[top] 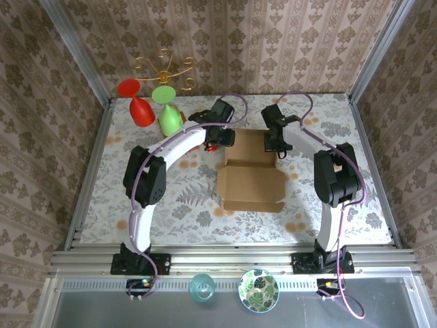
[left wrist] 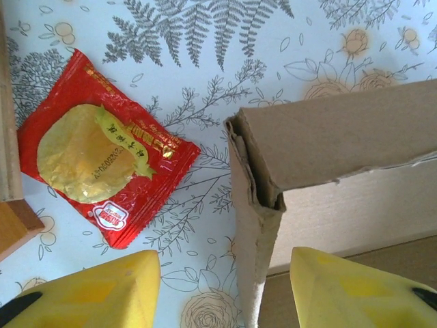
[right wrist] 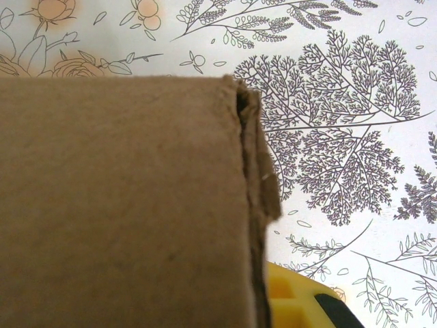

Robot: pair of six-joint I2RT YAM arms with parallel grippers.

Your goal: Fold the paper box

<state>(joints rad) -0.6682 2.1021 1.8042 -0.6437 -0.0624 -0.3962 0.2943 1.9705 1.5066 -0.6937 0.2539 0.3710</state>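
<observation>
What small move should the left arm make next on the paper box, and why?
Probably close the left pincer on the upright side wall of the paper box. That doubled wall stands between its open fingers, its fold gaping at the corner, while the right pincer looks clamped on the far-right corner, steadying the box.

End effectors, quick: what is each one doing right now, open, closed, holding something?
Left end effector: open, fingers astride a paper box wall.
Right end effector: closed, apparently pinching the paper box's wall.
</observation>
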